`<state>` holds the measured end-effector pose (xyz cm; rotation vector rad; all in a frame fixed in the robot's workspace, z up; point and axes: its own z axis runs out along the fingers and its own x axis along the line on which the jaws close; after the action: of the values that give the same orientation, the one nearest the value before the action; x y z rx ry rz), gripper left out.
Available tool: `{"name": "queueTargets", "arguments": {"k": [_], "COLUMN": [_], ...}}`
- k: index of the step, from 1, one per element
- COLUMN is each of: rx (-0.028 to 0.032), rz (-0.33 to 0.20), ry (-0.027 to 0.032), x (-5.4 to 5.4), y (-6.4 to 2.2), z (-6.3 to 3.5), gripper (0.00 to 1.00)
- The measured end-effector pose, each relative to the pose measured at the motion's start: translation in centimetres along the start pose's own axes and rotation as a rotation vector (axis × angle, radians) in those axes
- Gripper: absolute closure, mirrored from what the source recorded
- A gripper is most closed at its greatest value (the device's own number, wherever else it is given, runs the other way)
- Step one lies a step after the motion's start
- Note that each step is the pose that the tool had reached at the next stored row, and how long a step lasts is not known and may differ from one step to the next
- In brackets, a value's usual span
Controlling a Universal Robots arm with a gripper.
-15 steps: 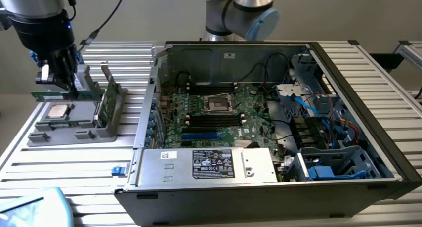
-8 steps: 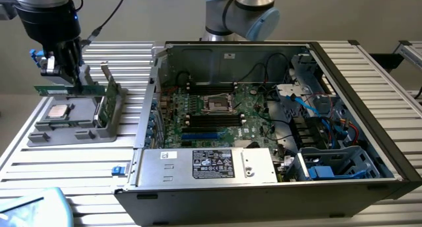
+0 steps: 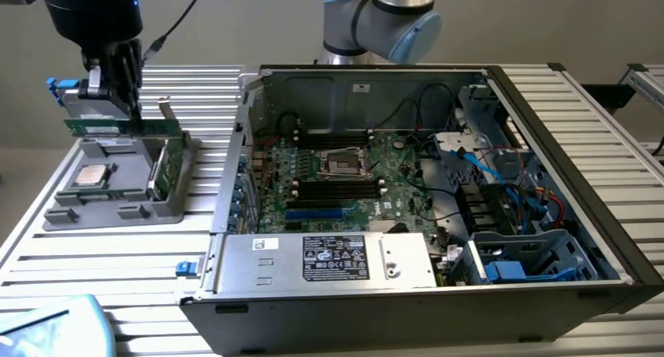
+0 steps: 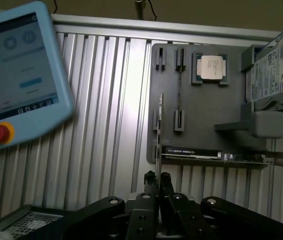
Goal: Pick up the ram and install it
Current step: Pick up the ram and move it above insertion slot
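We had the gripper's [image 4: 157, 181] fingers clamped on the ram's [image 3: 104, 127] long edge, over the gray tray [image 3: 99, 211] beside the computer case [image 3: 436, 295], apparently to keep it level.

Robotics lab, prob.: UR arm [image 3: 386, 16], alu-profile bench [image 3: 104, 257], opened PC case [image 3: 415, 320], teach pendant [image 4: 16, 75].

The arm [image 3: 379, 19] reaches to the exterior view's left, wrist pointing straight down, and the gripper [image 3: 129, 108] hangs with its fingers [image 4: 165, 182] pinched narrowly on the ram [image 3: 114, 127].
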<state>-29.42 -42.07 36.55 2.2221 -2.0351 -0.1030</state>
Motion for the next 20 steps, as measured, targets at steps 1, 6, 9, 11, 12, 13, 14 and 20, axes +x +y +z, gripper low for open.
{"name": "queueTargets", "arguments": {"k": [1, 6, 9, 11, 12, 13, 14, 20], "rx": [-0.0002, -0.0013, -0.0025, -0.0042, -0.0053, -0.0063, -0.0073, -0.0117], "rz": [0.000, -0.001, -0.002, -0.002, -0.002, -0.003, -0.003, -0.004], "ry": [0.0000, 0.0001, -0.0001, -0.0001, -0.0002, -0.0003, -0.0003, -0.0005], "x": [0.0, 0.2, 0.4, 0.4, 0.5, 0.5, 0.6, 0.8], "y": [-0.32, -2.04, -3.13, -3.91, -4.32, -4.70, -5.07, -7.61], "z": [-0.26, -1.43, -2.03, -2.41, -2.60, -2.77, -2.94, -3.59], "gripper": [0.86, 0.86, 0.86, 0.86, 0.86, 0.86, 0.86, 0.86]}}
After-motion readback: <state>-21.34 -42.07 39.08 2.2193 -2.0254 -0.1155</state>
